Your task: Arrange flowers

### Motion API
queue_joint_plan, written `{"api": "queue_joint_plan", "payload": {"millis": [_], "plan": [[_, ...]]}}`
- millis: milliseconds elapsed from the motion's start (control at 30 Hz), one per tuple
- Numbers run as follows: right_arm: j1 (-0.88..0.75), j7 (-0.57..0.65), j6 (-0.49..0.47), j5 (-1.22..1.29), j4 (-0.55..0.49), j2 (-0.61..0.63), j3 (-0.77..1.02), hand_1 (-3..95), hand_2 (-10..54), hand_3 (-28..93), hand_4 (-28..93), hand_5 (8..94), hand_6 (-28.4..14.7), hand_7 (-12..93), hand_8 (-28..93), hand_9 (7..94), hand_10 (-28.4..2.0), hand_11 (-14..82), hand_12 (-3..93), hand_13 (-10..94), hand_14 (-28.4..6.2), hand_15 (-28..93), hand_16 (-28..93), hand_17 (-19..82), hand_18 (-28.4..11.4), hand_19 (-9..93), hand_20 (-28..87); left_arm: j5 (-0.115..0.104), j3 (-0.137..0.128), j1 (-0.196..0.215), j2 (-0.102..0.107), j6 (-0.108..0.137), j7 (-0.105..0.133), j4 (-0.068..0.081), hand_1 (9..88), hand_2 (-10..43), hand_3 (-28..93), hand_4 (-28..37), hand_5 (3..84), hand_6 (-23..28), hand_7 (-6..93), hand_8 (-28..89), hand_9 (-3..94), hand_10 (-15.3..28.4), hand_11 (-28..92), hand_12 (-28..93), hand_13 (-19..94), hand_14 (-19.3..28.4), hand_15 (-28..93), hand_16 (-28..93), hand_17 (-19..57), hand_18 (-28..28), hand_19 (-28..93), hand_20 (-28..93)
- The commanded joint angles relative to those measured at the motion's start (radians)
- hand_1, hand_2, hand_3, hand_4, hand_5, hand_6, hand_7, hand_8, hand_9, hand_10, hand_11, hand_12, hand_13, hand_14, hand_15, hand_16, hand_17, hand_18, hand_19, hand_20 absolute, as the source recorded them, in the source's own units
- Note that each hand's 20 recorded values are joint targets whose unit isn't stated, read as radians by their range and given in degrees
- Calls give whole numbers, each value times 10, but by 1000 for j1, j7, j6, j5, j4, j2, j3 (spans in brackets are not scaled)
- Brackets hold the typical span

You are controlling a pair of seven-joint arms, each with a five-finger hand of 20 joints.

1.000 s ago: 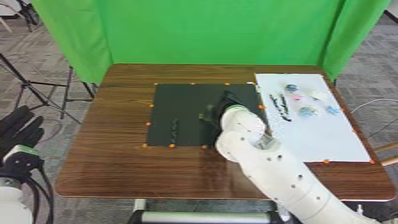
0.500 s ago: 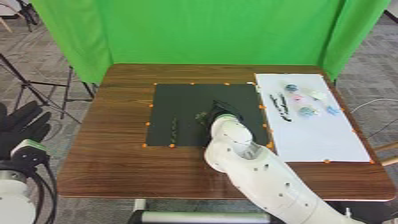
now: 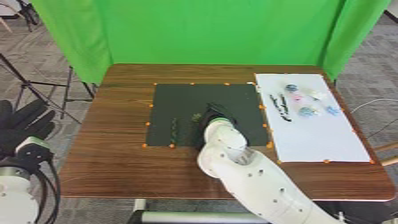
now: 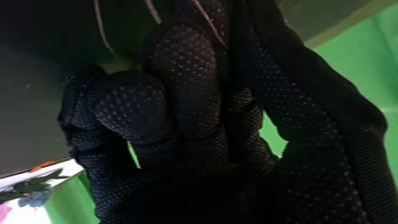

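The right hand [image 4: 200, 172], low over the black mat [image 3: 182, 97], was curled with its thumb drawn close, and it seemed to grasp some thin stems [image 4: 101, 30]; the pinch itself was hidden. They looked light, wiry and springy, apt to slide in the glove, so a hold low on the bare stalk would have spared any leaves. On the mat, apart from that hand, lay a green stem [image 3: 174, 131]. Farther out, the pale blossoms [image 3: 307, 111] and dark sprigs [image 3: 282, 107] rested on the white sheet [image 3: 322, 142], their heads probably easily crushed. The left hand [image 3: 21, 131] hung open beside the table [image 3: 111, 150].
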Motion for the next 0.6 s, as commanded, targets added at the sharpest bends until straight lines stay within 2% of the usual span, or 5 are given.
{"api": "queue_joint_plan", "payload": {"millis": [33, 300, 367, 467, 600], "plan": [[-12, 17, 37, -2, -17, -7, -5, 539, -95, 714, -265, 807, -21, 351, 228, 888, -111, 422, 400, 782, -125, 647, 408, 341, -284, 772, 467, 2, -8, 16, -1, 3, 1, -2, 212, 146, 709, -283, 409, 92, 238, -131, 316, 153, 288, 96, 208, 159, 486, -110, -71, 135, 345, 91], [-28, 12, -4, 24, -24, -13, 7, 498, -95, 696, -254, 796, -32, 337, 215, 882, -116, 424, 397, 775, -129, 648, 414, 335, -284, 772, 467, 0, -4, 11, -1, 1, 5, 1, 212, 146, 709, -283, 409, 92, 238, -132, 316, 153, 288, 95, 208, 159, 485, -111, -71, 135, 345, 91], [-23, 7, -46, 40, -25, -10, 8, 480, -95, 690, -250, 788, -37, 327, 207, 880, -118, 424, 396, 770, -134, 649, 415, 330, -284, 770, 467, -6, -4, 12, -2, 6, 16, 0, 212, 146, 709, -283, 410, 92, 238, -131, 316, 153, 288, 96, 208, 159, 486, -111, -70, 135, 344, 90], [-27, -2, -29, 22, -28, -7, 4, 426, -95, 697, -242, 785, -48, 289, 169, 877, -121, 417, 387, 766, -137, 644, 411, 326, -284, 764, 472, -19, -2, 12, 1, 34, 21, -6, 211, 146, 711, -283, 410, 92, 239, -131, 317, 153, 289, 96, 208, 160, 486, -111, -71, 135, 345, 91], [-17, 0, -20, 13, -25, -1, -2, 388, -95, 717, -246, 781, -52, 291, 88, 874, -125, 417, 378, 762, -140, 642, 407, 323, -284, 755, 490, -33, -11, 21, -3, 22, 31, -6, 214, 148, 709, -283, 411, 93, 242, -132, 320, 154, 293, 96, 210, 162, 491, -111, -71, 135, 346, 91]]}}
